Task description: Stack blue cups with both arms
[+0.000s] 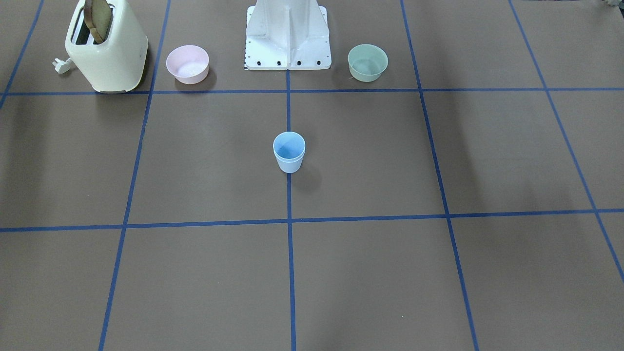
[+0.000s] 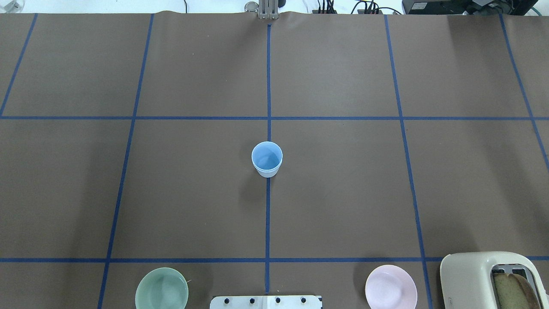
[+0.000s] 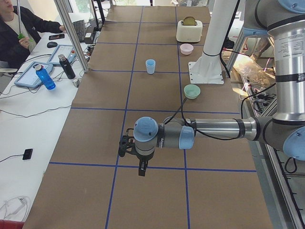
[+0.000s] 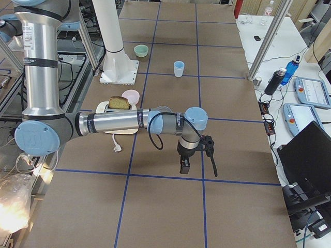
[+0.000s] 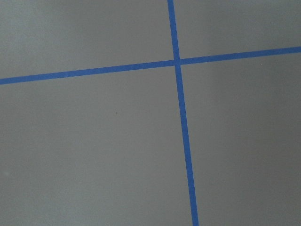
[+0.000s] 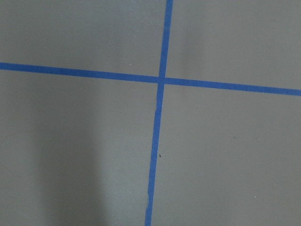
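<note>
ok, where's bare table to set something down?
Bare: the squares either side of the blue cups, and the whole row beyond them. Crowded: the robot's edge, with green bowl, base mount, pink bowl and toaster in a row.

I see a cream toaster [image 1: 109, 48] holding a bread slice [image 1: 99, 19], a pink bowl [image 1: 187, 64] just beside it — a green bowl [image 1: 367, 62] well apart on the brown counter [image 1: 438, 273].

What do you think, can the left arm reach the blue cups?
Probably yes. Nothing stands between the left arm and the blue cups; the green bowl sits off to the side.
</note>
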